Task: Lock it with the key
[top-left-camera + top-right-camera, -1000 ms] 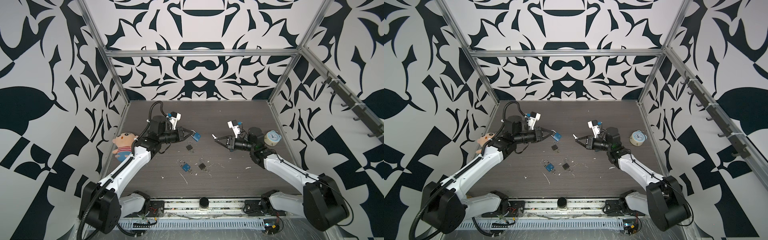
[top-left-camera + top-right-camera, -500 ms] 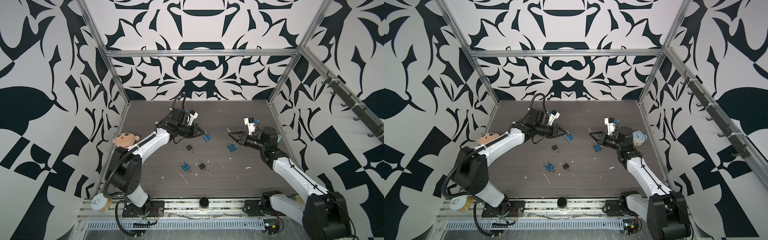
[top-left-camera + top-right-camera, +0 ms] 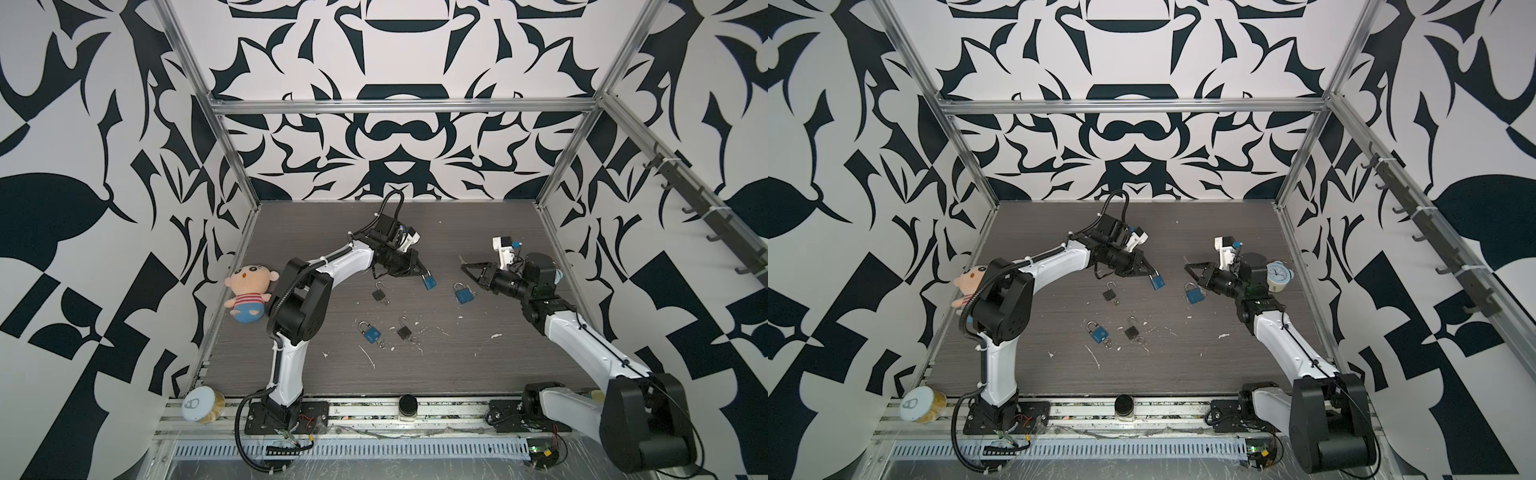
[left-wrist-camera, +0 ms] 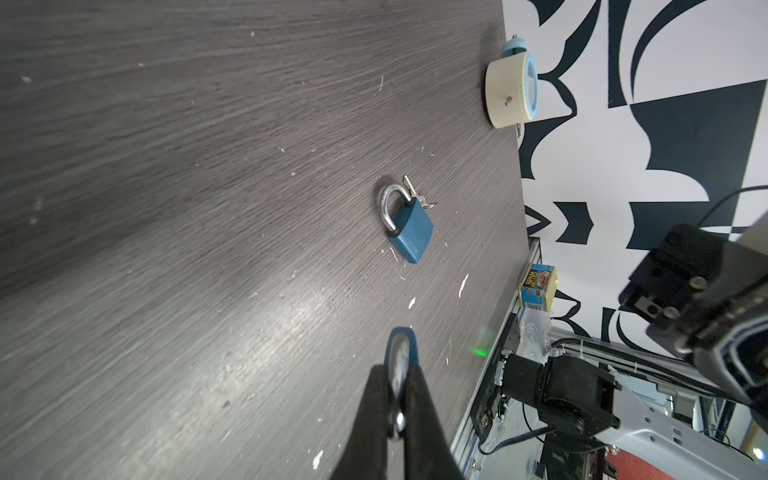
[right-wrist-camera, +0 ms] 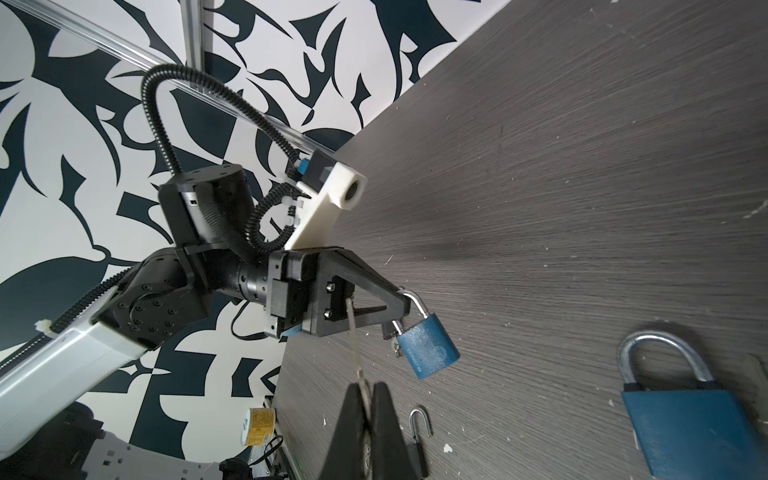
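Nearly done (judged from the layout). Left claw (image 3: 420,272) clamped on shackle of blue padlock (image 3: 429,282), dangling clear above table (image 3: 457,374). Right claw (image 3: 462,261) pinched tight on thin silver key (image 5: 356,345), aimed toward that padlock but well apart from it. Key already used and drawn back; cannot tell whether shackle sits home.

Left to do: lower padlock to table and let go, then put down key.

Plenty of free air between claws. Just below right claw: second blue padlock (image 3: 464,294) lying flat with spare keys beside it (snag risk if dipping low). Nearer front: black padlock (image 3: 379,293), other black padlock (image 3: 403,331), third blue padlock (image 3: 372,333). Off to sides: doll (image 3: 248,295) at left wall, clock (image 3: 1277,276) at right wall, close behind right wrist (tight for backing up). Back of table bare.
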`<state>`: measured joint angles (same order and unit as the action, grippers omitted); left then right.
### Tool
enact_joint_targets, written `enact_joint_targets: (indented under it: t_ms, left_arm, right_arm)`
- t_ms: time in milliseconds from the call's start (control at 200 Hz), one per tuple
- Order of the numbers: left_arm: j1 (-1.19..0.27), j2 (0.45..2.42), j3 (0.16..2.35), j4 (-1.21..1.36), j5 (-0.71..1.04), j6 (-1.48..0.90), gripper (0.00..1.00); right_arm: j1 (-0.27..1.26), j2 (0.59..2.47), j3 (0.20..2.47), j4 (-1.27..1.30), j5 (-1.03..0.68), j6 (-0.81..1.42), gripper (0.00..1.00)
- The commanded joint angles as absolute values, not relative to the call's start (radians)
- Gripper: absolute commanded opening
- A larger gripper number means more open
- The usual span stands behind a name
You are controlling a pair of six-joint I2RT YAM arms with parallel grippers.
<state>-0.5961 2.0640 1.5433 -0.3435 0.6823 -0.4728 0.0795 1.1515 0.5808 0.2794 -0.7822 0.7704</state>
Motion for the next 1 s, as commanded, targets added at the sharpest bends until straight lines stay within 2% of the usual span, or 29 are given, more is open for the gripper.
enact_joint_targets:
  t_ms: [0,295,535,670,755,995]
  left_arm:
    - [-0.599,2.131,1.619,-0.393,0.743,-0.456,0.0]
    - [-0.621,2.3,1.768,-0.47,0.768,-0.447,0.0]
    - [-0.621,2.336,1.776,-0.479,0.749,-0.448,0.0]
    - [-0.62,2.336,1.771,-0.477,0.727,-0.449,0.24]
    - [-0.621,2.327,1.76,-0.479,0.689,-0.449,0.32]
    - [-0.615,2.262,1.696,-0.469,0.614,-0.44,0.36]
  right_arm:
    - [0.075,1.154,0.586,0.28,-0.783,0.729,0.0]
    - [0.075,1.189,0.589,0.25,-0.778,0.69,0.0]
    - [0.079,1.253,0.585,0.266,-0.776,0.686,0.0]
    - [0.089,1.291,0.599,0.269,-0.77,0.68,0.0]
    - [0.097,1.319,0.613,0.265,-0.761,0.678,0.0]
    - [0.144,1.413,0.675,0.194,-0.676,0.632,0.0]
